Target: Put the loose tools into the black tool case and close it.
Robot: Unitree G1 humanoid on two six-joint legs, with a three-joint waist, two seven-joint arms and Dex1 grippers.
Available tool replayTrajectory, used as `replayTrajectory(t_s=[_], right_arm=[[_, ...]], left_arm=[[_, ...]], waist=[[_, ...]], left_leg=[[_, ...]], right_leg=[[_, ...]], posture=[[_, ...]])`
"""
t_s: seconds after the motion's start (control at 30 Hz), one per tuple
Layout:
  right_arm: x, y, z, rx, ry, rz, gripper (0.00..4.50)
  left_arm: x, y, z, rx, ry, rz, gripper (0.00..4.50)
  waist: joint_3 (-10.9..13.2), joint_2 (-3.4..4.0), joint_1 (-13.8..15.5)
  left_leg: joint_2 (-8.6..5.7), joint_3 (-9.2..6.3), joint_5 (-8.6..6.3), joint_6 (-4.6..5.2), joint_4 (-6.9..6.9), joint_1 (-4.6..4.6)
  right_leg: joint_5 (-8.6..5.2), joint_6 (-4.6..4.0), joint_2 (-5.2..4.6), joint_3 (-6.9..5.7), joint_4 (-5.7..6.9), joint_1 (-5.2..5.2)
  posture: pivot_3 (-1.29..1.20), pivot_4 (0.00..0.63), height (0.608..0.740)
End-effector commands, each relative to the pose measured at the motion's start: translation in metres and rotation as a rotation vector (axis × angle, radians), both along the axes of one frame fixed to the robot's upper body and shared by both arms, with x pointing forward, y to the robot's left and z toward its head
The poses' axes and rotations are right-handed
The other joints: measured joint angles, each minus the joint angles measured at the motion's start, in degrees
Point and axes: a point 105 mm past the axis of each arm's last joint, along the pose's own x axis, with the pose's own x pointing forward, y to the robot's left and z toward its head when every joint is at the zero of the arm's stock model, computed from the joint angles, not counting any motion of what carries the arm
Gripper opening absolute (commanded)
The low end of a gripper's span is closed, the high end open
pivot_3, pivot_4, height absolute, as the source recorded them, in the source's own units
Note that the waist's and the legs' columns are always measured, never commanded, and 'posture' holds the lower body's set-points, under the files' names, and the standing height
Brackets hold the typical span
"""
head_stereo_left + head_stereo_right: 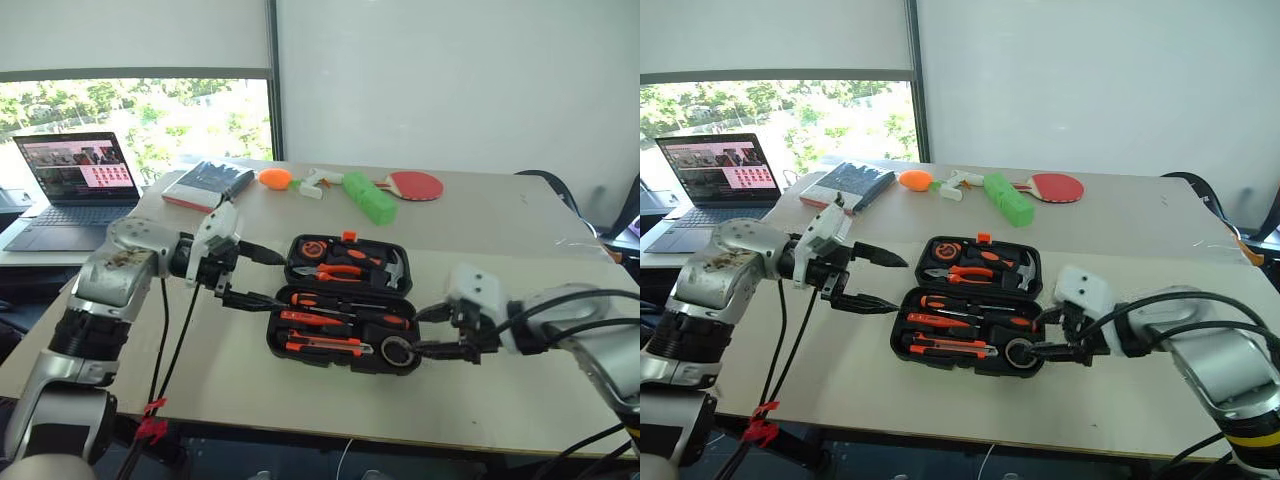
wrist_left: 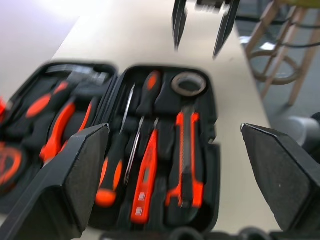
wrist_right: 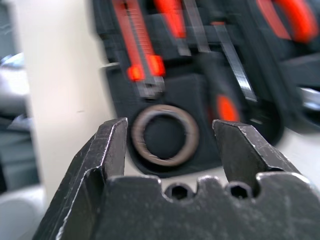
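The black tool case (image 1: 341, 305) lies open flat on the tan table (image 1: 500, 360), its two halves side by side, and serves as the landmark here. In its near half sit the two screwdrivers (image 2: 142, 107), the slim orange tester (image 2: 145, 175), the utility knife (image 2: 186, 160) and the roll of tape, which lies in the corner nearest the right gripper. The far half holds pliers and other orange-handled pieces, too blurred in the wrist views to name one by one.

The left gripper (image 1: 258, 277) hangs just off the case's left edge, its fingers spread wide with nothing between them. The right gripper (image 1: 425, 332) sits at the case's right edge beside the roll of tape, its fingers parted and holding nothing.

Behind the case lie a green foam block (image 1: 368, 196) and a red paddle (image 1: 415, 184), its handle partly hidden by the block.
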Motion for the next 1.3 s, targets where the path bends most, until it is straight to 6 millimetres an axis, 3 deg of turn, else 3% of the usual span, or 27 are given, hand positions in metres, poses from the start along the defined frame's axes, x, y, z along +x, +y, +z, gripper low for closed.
replayTrajectory(t_s=[0.03,0.2,0.3,0.33,0.47,0.7,0.83,0.97,1.3], right_arm=[[0.015,-0.026,-0.003,-0.001,-0.062,-0.151,1.92],[0.030,-0.035,-0.025,-0.018,-0.085,-0.221,0.14],[0.035,-0.036,-0.031,-0.032,-0.095,-0.218,0.00],[0.037,-0.035,-0.034,-0.035,-0.095,-0.216,0.00],[0.042,-0.029,-0.045,-0.048,-0.086,-0.192,0.00],[0.049,-0.014,-0.050,-0.040,-0.087,-0.148,0.00],[0.038,0.004,-0.045,0.003,-0.077,-0.054,0.00],[0.017,0.020,-0.048,0.015,-0.037,0.047,0.00],[-0.012,0.022,-0.059,-0.006,0.016,0.090,0.00]], left_arm=[[0.015,0.026,-0.018,0.060,-0.026,0.171,3.19],[0.035,0.035,-0.054,0.154,-0.014,0.314,1.34],[0.039,0.031,-0.064,0.169,-0.018,0.321,0.25],[0.040,0.026,-0.067,0.160,-0.012,0.317,0.12],[0.043,0.008,-0.077,0.149,0.002,0.302,0.12],[0.039,-0.004,-0.089,0.142,0.032,0.277,0.12],[0.029,-0.005,-0.092,0.147,0.053,0.231,0.12],[0.007,-0.010,-0.096,0.136,0.100,0.142,0.12],[-0.032,-0.003,-0.106,0.173,0.196,0.073,0.12]], waist=[[0.00,0.00,0.00],[0.01,-0.02,0.00],[0.01,-0.02,0.13],[0.01,-0.03,0.14],[0.01,-0.03,0.13],[0.01,-0.03,0.03],[0.01,-0.03,0.01],[0.01,-0.02,-0.11],[0.01,-0.02,-0.10]], left_leg=[[-0.01,0.01,0.00,0.00,0.00,0.00],[-0.04,0.14,0.01,0.00,0.01,-0.02],[-0.05,0.14,0.01,0.00,0.01,-0.02],[-0.05,0.14,0.01,0.00,0.01,-0.03],[-0.05,0.14,0.01,0.00,0.01,-0.08],[-0.06,0.13,0.01,0.00,0.01,-0.08],[-0.05,0.12,0.01,0.00,0.00,-0.08],[-0.04,0.10,0.00,0.00,-0.08,-0.08],[-0.02,-0.03,0.00,0.00,-0.07,-0.02]], right_leg=[[0.00,0.00,-0.02,0.00,0.00,0.01],[0.00,0.01,-0.03,0.01,0.02,-0.03],[0.01,0.02,-0.03,0.00,0.01,0.00],[0.01,0.02,-0.03,0.00,0.00,-0.01],[0.01,0.02,-0.03,0.00,0.00,-0.05],[0.02,0.02,-0.03,0.00,0.01,-0.05],[0.02,0.02,-0.03,0.01,0.00,-0.05],[0.01,0.02,-0.02,0.00,0.00,-0.09],[0.00,0.00,-0.03,0.02,0.01,-0.04]], posture=[[0.00,0.150,0.736],[0.00,0.150,0.736],[0.00,0.150,0.736],[0.00,0.150,0.736],[0.00,0.150,0.736],[0.00,0.150,0.736],[0.00,0.150,0.736],[0.00,0.150,0.736],[0.00,0.150,0.736]])
